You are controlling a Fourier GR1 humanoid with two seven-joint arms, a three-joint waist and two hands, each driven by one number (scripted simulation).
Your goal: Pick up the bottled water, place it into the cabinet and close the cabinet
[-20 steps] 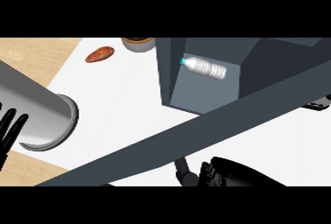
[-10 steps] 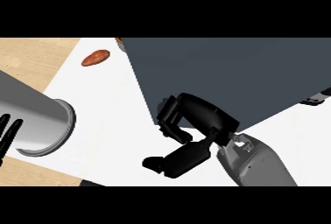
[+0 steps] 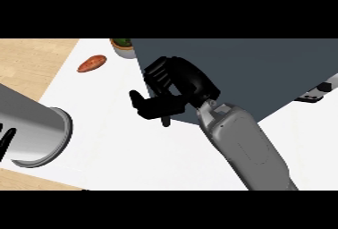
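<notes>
The big dark cabinet (image 3: 264,71) filled the view from about twelve to three o'clock. Its top and side looked like one flat grey face, with no open gap to see into. The bottled water could not be seen anywhere, so it was most likely already inside. That part of the job looked done.

The right hand (image 3: 173,89) sat near the middle of the view, right at the cabinet's left edge. Its fingers were curled, and nothing could be seen between them. It was hard to tell if it was touching the cabinet or just beside it. It looked like the door was shut or nearly shut, so only a last little push might be left.

The left hand (image 3: 6,139) showed only as dark fingers at nine o'clock, straight and resting, in front of a big grey tube (image 3: 33,134).

On the white tabletop (image 3: 132,152), a sweet potato (image 3: 91,63) lay at eleven o'clock, and a small pot (image 3: 122,46) stood near it, just beside the cabinet.
</notes>
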